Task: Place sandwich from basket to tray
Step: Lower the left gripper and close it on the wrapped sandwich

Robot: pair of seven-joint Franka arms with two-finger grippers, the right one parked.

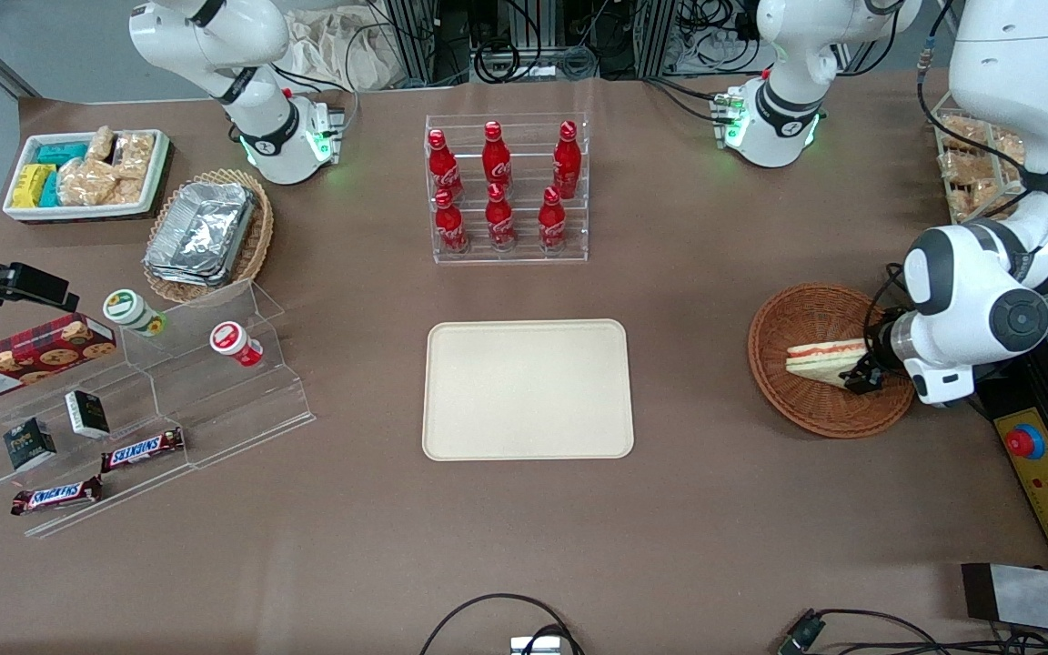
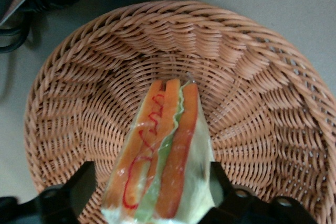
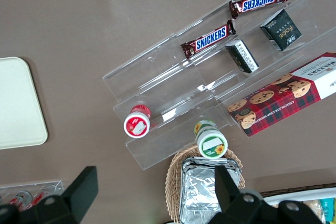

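End effector (image 2: 157, 192) straddles sandwich (image 2: 160, 166) in basket (image 2: 252, 77).

The gripper (image 1: 862, 375) hovers over the basket (image 1: 797, 314), fingers (image 2: 73, 190) spread to either side of the sandwich (image 1: 820, 361), seemingly with a little slack. Only the basket's low wicker rim rises around the sandwich. Bare table runs from the basket to the tray (image 1: 528, 389), with nothing standing between. The bottle rack (image 1: 507, 188) stands farther from the front camera than the tray, well apart from that stretch.
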